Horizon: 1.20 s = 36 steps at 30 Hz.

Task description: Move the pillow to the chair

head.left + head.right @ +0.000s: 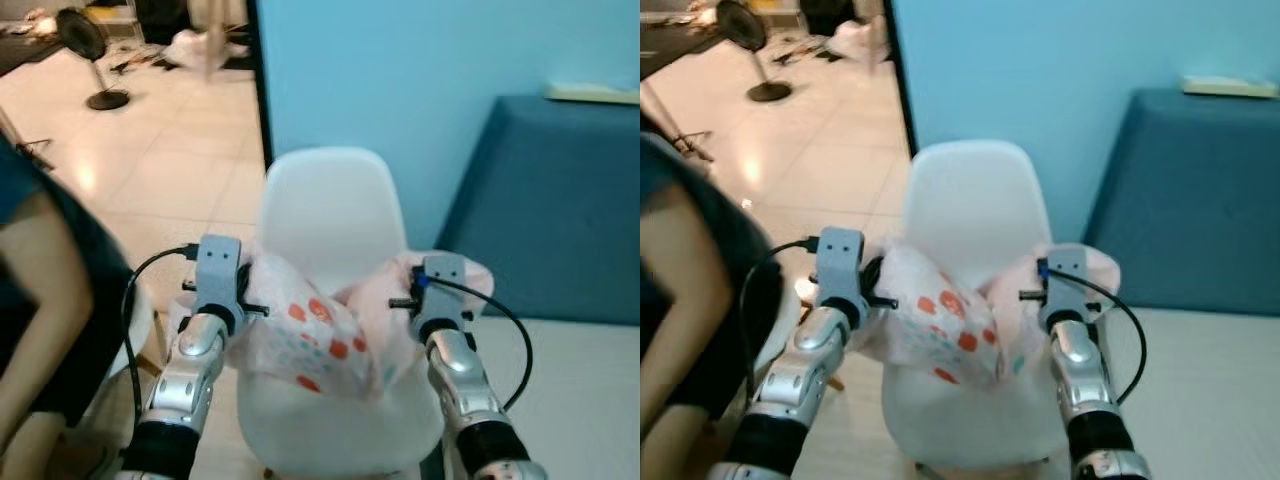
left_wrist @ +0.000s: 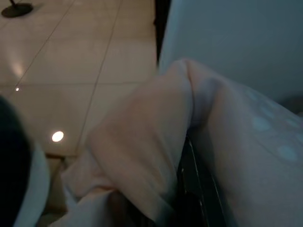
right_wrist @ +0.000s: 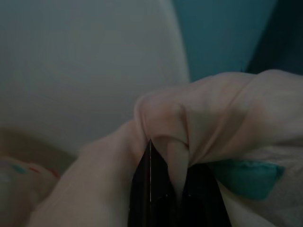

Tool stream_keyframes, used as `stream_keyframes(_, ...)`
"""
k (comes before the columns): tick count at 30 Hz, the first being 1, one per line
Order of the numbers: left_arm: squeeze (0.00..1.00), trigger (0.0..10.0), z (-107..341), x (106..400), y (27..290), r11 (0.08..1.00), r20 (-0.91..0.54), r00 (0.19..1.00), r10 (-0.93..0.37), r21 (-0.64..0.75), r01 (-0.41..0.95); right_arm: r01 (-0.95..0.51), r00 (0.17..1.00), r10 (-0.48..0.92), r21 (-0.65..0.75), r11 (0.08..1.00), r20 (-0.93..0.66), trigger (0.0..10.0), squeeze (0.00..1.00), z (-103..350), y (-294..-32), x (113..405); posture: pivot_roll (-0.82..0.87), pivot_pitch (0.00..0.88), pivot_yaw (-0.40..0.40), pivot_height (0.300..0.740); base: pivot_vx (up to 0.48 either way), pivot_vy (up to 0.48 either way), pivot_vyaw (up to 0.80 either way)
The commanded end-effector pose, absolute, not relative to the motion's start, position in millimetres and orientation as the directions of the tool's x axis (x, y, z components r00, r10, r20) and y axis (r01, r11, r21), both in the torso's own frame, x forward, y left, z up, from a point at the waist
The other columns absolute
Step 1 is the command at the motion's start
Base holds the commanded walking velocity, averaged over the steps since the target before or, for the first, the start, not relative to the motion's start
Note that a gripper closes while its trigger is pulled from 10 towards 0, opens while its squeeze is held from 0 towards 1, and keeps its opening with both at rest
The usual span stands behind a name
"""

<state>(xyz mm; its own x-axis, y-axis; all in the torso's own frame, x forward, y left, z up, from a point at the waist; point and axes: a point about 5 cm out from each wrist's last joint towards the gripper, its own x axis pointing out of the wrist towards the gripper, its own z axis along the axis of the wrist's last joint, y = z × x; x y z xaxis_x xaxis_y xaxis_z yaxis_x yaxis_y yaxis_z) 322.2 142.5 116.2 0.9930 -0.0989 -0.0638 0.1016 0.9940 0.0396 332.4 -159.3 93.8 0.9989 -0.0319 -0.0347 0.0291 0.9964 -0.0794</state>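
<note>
Over the seat of the white chair (image 1: 330,215) we hold the pink pillow (image 1: 320,335), its red-dotted middle sagging between our arms. Our left gripper (image 2: 187,189) pinches the pillow's left edge and our right gripper (image 3: 158,189) is clamped on a fold at its right corner. Beside our left arm sits a person (image 1: 45,290), and a blue sofa (image 1: 560,200) sits against the wall on our right.

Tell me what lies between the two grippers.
The pink pillow with orange spots hangs between the left gripper and right gripper, over the white chair, as the left eye view shows.
</note>
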Motion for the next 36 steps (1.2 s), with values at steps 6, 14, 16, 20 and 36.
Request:
stream_keyframes(6, 0.00, 10.0, 117.4, 322.2, 137.8, 0.988, -0.048, 0.990, -0.130, 0.073, 0.134, 0.014, 0.999, -0.016, -0.074, 0.997, -0.027, 10.0, 0.00, 91.2, -154.9, 329.5, 0.01, 0.056, 0.022, 0.740, 0.000, 0.000, 0.00)
stream_keyframes(14, 0.00, 10.0, 114.5, 323.5, 140.2, 0.989, -0.076, 0.990, -0.121, 0.075, 0.127, 0.019, 0.999, -0.022, -0.075, 0.997, -0.028, 10.0, 0.00, 91.1, -156.8, 329.0, 0.01, 0.061, 0.023, 0.740, 0.000, -0.120, 0.00)
stream_keyframes(16, 0.00, 10.0, 111.6, 323.2, 140.7, 0.991, -0.090, 0.990, -0.113, 0.062, 0.119, 0.019, 0.999, -0.022, -0.077, 0.997, -0.030, 10.0, 0.00, 91.0, -156.9, 328.8, 0.01, 0.062, 0.022, 0.740, 0.000, -0.407, 0.00)
stream_keyframes(20, 0.00, 10.0, 110.3, 323.3, 143.7, 0.993, -0.096, 0.992, -0.084, 0.071, 0.091, 0.018, 0.999, -0.021, -0.071, 0.997, -0.037, 10.0, 0.00, 90.9, -156.5, 329.1, 0.01, 0.064, 0.019, 0.740, 0.000, 0.000, 0.00)
stream_keyframes(36, 0.00, 10.0, 117.8, 327.7, 163.8, 0.991, -0.041, 0.999, -0.030, 0.126, 0.035, -0.019, 0.999, 0.017, -0.064, 0.998, -0.029, 10.0, 0.00, 96.8, -146.5, 335.9, 0.02, 0.065, 0.012, 0.740, 0.000, 0.000, 0.00)
